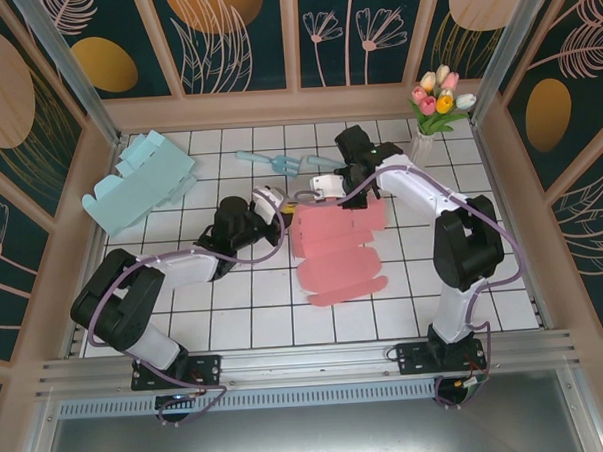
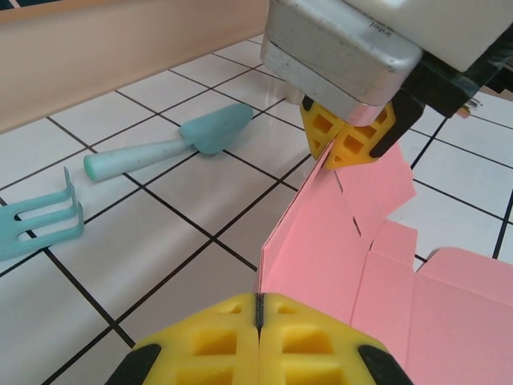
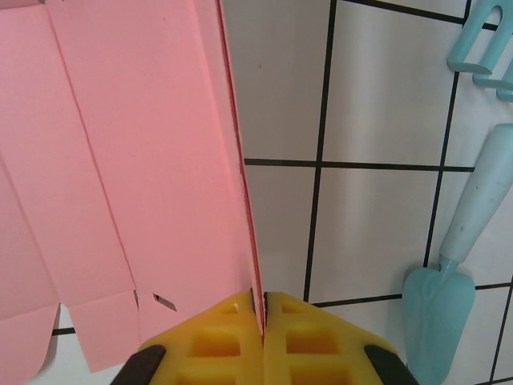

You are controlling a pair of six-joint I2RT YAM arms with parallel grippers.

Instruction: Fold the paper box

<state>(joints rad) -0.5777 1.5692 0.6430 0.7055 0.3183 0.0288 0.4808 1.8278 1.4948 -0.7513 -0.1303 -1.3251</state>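
The left gripper (image 2: 258, 314) is closed tight on the raised edge of the pink paper box (image 1: 337, 246), with the sheet clamped between its jaws. The right gripper (image 3: 262, 317) pinches the same edge further along. That edge stands lifted off the table (image 1: 405, 307), while the rest of the box lies flat and unfolded near the table's middle. Just beyond the grippers, toward the far edge, lie a teal trowel (image 2: 172, 143) and a fork (image 2: 36, 218). A pale blue box (image 1: 139, 183) sits in the far left corner, and a vase of tulips (image 1: 434, 105) in the far right corner.
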